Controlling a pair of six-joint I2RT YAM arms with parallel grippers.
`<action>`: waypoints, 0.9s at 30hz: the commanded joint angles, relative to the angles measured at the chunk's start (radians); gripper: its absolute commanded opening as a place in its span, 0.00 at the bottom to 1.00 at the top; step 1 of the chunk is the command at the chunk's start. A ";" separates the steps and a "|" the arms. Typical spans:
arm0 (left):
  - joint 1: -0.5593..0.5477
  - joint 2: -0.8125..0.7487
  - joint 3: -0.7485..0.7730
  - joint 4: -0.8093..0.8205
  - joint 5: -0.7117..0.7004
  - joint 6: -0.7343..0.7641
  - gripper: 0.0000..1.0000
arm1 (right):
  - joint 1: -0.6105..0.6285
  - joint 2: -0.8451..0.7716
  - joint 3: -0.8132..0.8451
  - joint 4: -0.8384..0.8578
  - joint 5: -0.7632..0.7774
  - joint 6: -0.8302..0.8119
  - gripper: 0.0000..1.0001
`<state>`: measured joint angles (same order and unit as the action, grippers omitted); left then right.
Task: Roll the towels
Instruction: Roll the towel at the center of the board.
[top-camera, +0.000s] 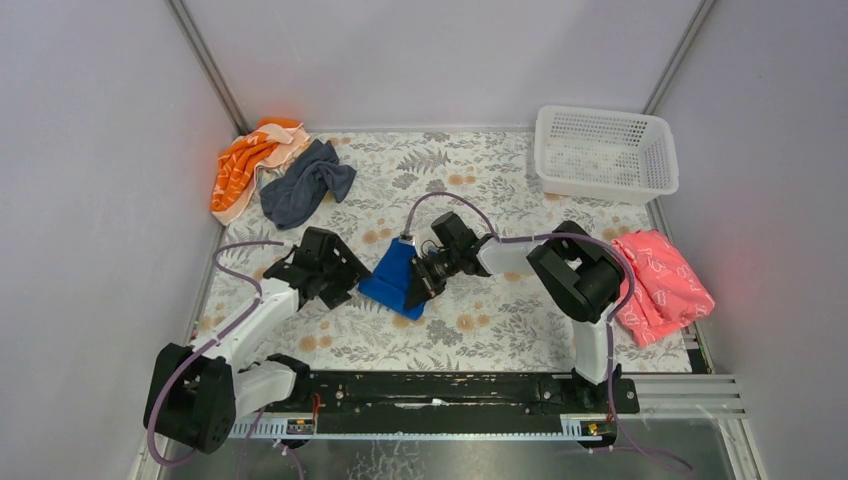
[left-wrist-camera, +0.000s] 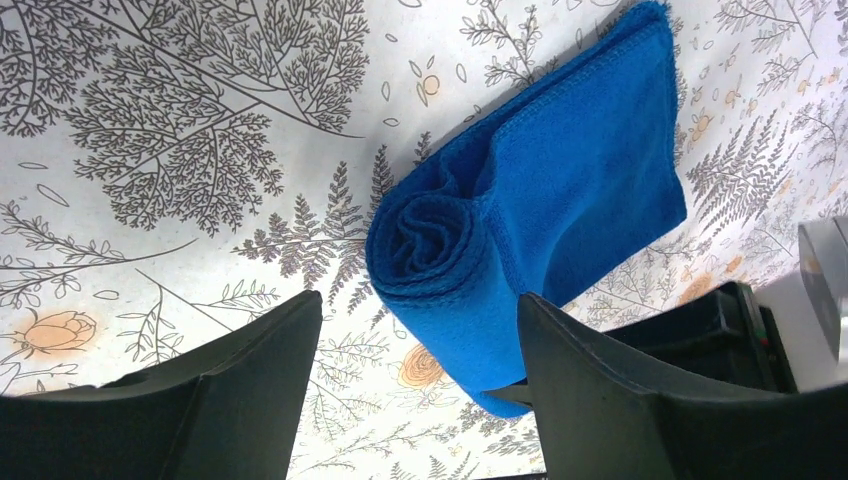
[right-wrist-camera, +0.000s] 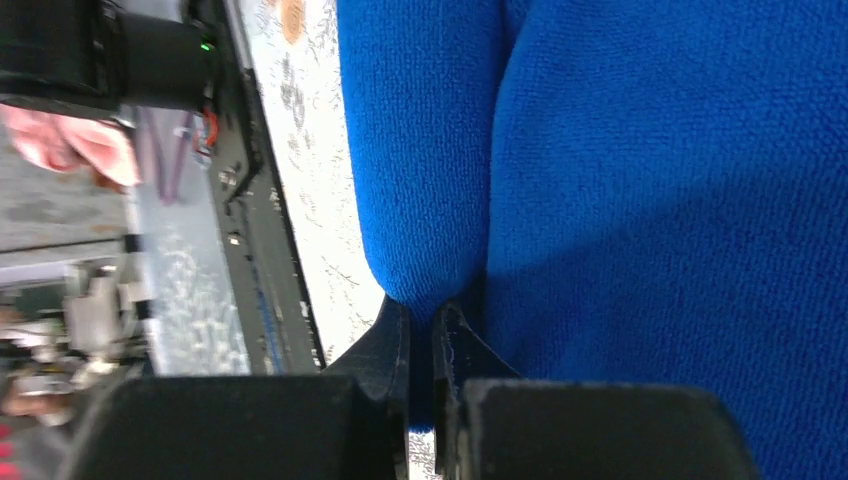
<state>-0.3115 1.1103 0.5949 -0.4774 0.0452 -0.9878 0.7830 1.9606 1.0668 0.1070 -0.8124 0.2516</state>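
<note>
A bright blue soft cloth towel lies near the middle of the flower-and-fern patterned table cover, between the two grippers. The left wrist view shows the blue towel partly rolled: one end is wound into a spiral and a flat flap trails away from it.

The left gripper sits just beside the towel's left side with its fingers spread wide. In its own camera the rolled end shows in the gap of the left gripper, and I cannot tell whether the fingers touch it. The right gripper is at the towel's right edge. In its wrist view the right gripper has its fingers pressed nearly together, pinching a thin fold of the blue towel.

One dark slate-grey towel lies crumpled and unrolled at the far left. It touches one orange-and-white striped cloth in the corner. One white slotted plastic basket stands at the far right. One pink cloth lies at the right edge beside the right arm; its pale printed marks are too small to read. That makes four cloths in all.
</note>
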 joint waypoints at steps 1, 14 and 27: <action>-0.002 -0.002 -0.026 -0.013 0.029 -0.005 0.72 | -0.032 0.073 -0.012 0.043 -0.159 0.155 0.00; -0.036 0.164 0.029 0.107 0.019 -0.021 0.69 | -0.074 0.164 0.023 -0.032 -0.159 0.182 0.02; -0.037 0.240 -0.049 0.081 -0.033 -0.026 0.54 | -0.055 -0.105 -0.041 -0.122 0.124 0.010 0.37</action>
<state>-0.3435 1.3388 0.5926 -0.3454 0.0792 -1.0225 0.7132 1.9739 1.0611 0.0910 -0.8639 0.3683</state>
